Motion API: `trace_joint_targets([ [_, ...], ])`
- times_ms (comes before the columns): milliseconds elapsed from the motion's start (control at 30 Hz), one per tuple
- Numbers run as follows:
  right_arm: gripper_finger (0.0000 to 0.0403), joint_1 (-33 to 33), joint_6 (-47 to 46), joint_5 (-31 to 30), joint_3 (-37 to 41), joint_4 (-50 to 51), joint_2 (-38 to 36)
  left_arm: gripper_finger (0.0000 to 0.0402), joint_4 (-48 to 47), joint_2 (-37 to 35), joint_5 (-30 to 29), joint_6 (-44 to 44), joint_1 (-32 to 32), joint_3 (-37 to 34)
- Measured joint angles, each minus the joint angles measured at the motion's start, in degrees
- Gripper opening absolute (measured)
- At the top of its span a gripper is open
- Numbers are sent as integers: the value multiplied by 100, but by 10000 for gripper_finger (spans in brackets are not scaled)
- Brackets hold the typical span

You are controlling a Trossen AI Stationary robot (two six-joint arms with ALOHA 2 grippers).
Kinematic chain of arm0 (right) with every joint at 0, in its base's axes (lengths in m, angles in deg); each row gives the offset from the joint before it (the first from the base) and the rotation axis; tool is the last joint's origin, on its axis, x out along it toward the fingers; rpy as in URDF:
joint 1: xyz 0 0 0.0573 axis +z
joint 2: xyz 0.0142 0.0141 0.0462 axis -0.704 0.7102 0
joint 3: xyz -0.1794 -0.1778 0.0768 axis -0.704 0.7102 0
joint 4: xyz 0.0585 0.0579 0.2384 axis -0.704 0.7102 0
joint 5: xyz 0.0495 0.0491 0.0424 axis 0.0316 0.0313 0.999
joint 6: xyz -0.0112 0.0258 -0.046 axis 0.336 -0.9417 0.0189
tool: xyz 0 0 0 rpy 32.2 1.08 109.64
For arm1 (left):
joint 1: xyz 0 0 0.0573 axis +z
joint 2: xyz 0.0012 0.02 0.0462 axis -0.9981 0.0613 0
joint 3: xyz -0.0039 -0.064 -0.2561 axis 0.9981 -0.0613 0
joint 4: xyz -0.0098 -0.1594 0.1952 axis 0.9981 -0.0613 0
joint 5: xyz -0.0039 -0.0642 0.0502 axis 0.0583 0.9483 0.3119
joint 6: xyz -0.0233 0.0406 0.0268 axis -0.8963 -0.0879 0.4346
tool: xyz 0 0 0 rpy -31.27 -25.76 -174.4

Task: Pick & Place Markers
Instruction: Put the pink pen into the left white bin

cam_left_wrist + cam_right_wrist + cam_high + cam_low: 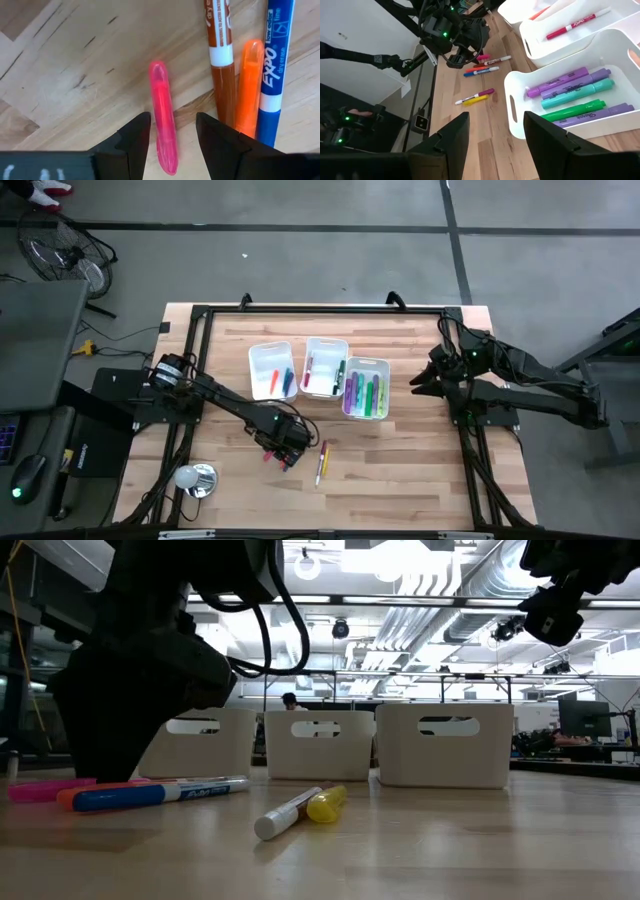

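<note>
Left gripper low over the desk, jaws spread astride the pink marker, not pinching. Right gripper waits beside the bins, jaws spread, empty.

Pink marker; white bins

bins: 3 white, in a row
arms: 2
loose markers by left gripper: 4 (pink, brown/red, orange, blue)
loose markers at 6 o'clock of bins: 2
</note>
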Motion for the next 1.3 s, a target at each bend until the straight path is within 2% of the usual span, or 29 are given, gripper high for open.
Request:
trace_joint_targets([
  [167,176,-1,-2,1,-1,6,0,129,-42,160,168,0,13,0],
  [467,176,0,-90,0,0,35,2,76,-131,179,111,-197,4,0],
  [700,176,0,-92,0,0,43,1,29,-162,254,99,46,4,-2],
  [900,176,-1,-92,1,0,70,2,27,-168,313,262,264,6,-2],
  [1300,176,-2,-105,0,0,70,0,27,-189,313,199,150,4,-2],
])
